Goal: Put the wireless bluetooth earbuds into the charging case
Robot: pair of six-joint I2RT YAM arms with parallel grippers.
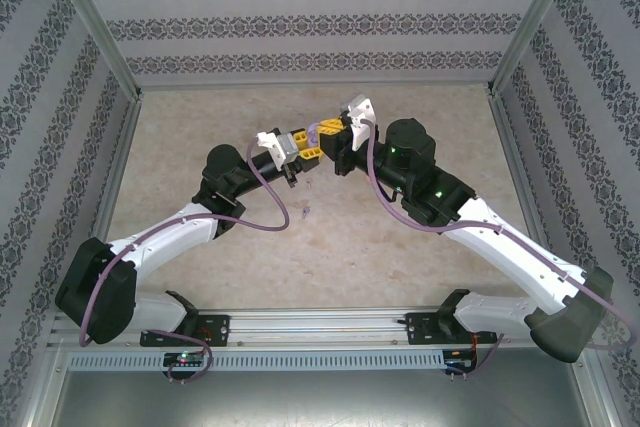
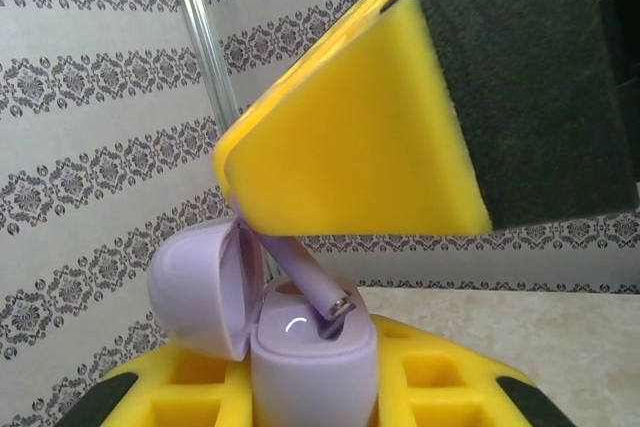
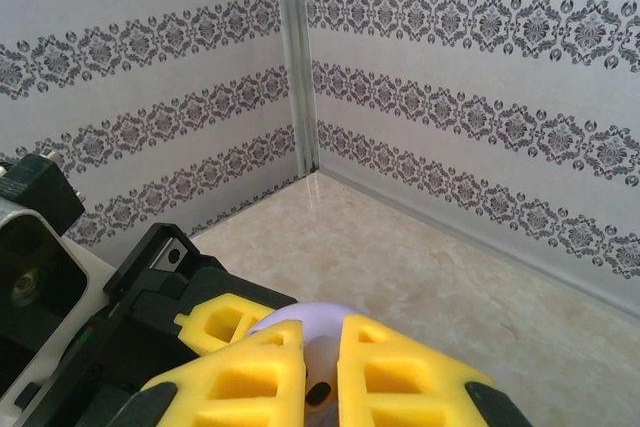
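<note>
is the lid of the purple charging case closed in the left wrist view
No, the lid stands swung open beside the purple case, with a purple earbud angled into its open top.

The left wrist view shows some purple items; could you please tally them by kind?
purple charging case: 1
purple earbud: 1
Total: 2

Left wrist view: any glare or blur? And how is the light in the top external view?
Left wrist view: a curved white glare on the glossy purple charging case; the large yellow finger pad above looks soft. Top external view: even light, faint shadows on the beige table.
</note>
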